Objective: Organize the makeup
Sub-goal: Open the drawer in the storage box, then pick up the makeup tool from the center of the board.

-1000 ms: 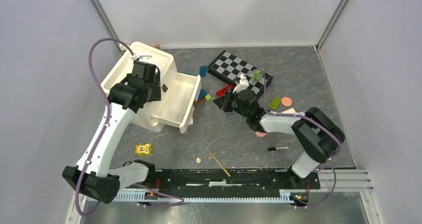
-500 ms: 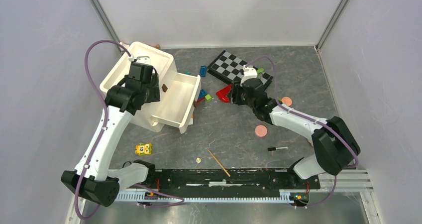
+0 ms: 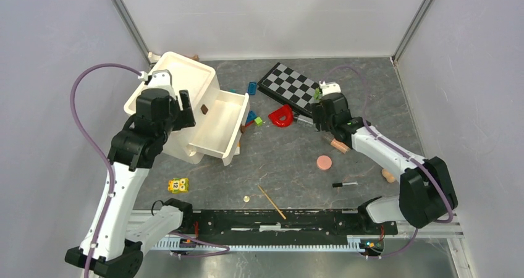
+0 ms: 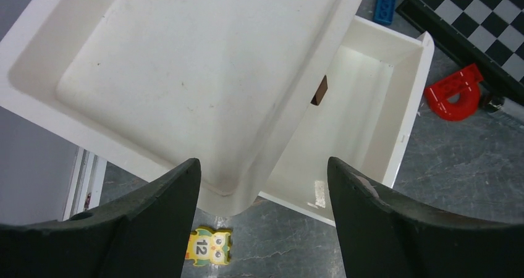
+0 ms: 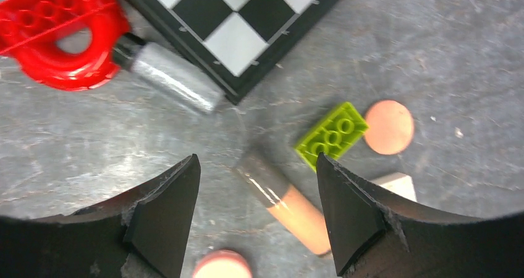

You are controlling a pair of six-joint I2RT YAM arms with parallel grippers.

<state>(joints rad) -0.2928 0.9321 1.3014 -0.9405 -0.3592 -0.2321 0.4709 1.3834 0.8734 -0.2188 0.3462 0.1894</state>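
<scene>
Grey marbled surface (image 3: pixel 284 167): my right claw (image 5: pixel 256 160) hangs spread and empty over the clear peach-filled tube (image 5: pixel 290 213), positioned to straddle it. My left claw (image 4: pixel 262 164), likewise spread, hovers above the white organizer's top tray.

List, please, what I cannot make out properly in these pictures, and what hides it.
Top view: small pale round thing beside the wooden stick, too small to identify.
Top view: peach item, partly behind the right arm.
Right wrist view: pink disc, cut off by the bottom edge; white piece, partly behind a finger.
Left wrist view: drawer, its rear hidden under the organizer's top tray.
</scene>
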